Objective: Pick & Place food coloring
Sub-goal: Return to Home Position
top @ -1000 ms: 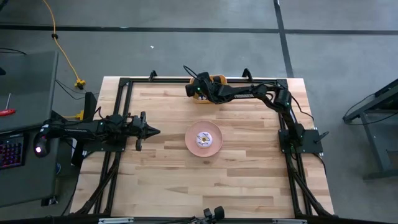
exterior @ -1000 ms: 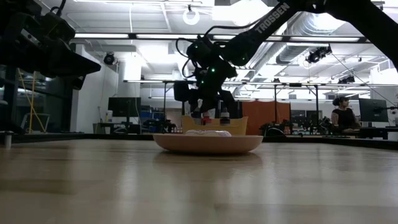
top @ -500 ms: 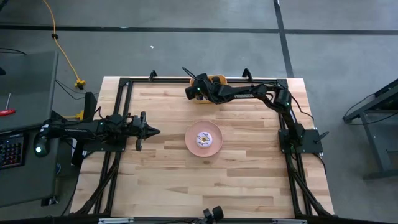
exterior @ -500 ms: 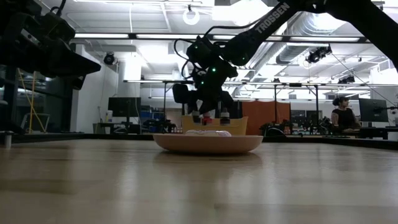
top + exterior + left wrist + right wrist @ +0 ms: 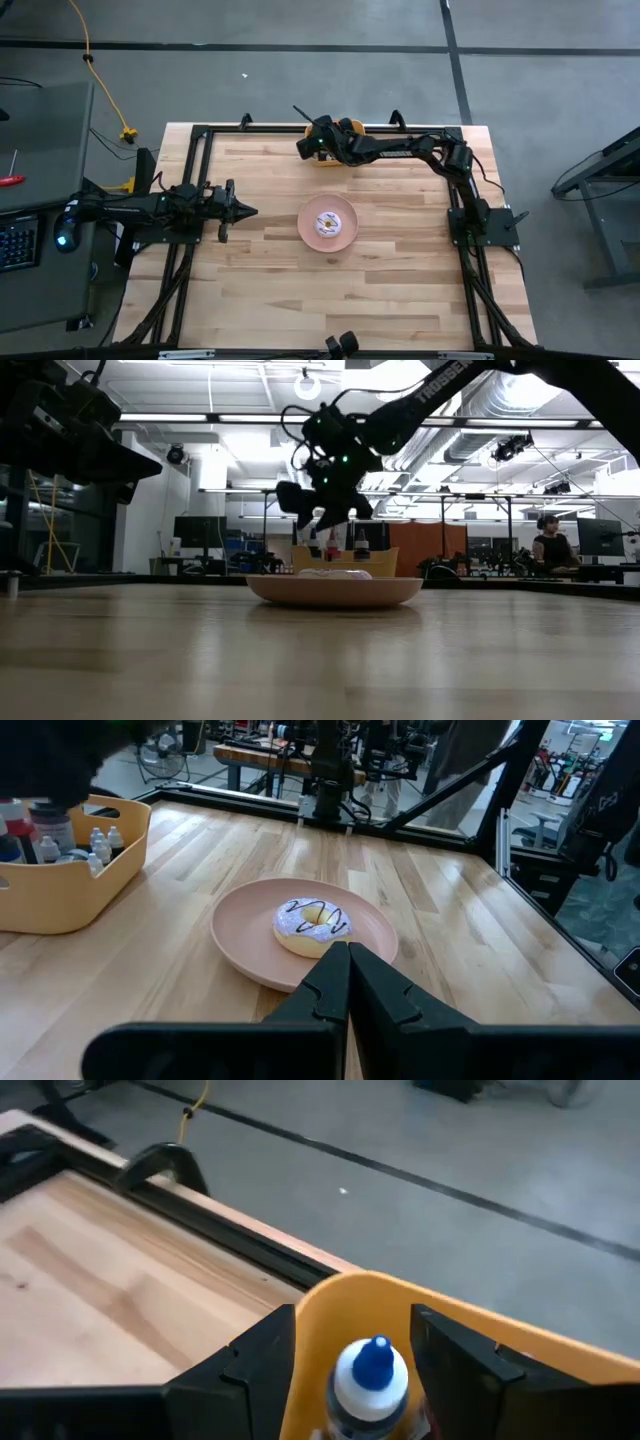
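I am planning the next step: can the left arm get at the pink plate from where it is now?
Probably yes. The left gripper points at the pink plate and only bare table lies between them; the right gripper is away over the orange bin.

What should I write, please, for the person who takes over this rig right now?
Left gripper: shut, empty, parked at the left side of the table.
Right gripper: open, around a blue-capped bottle in the orange bin at the far edge.
Food coloring bottles: in the bin; none shows on the table. The pink plate with the doughnut sits mid-table.
Done: nothing yet, it seems. Left: close the right gripper on the bottle.
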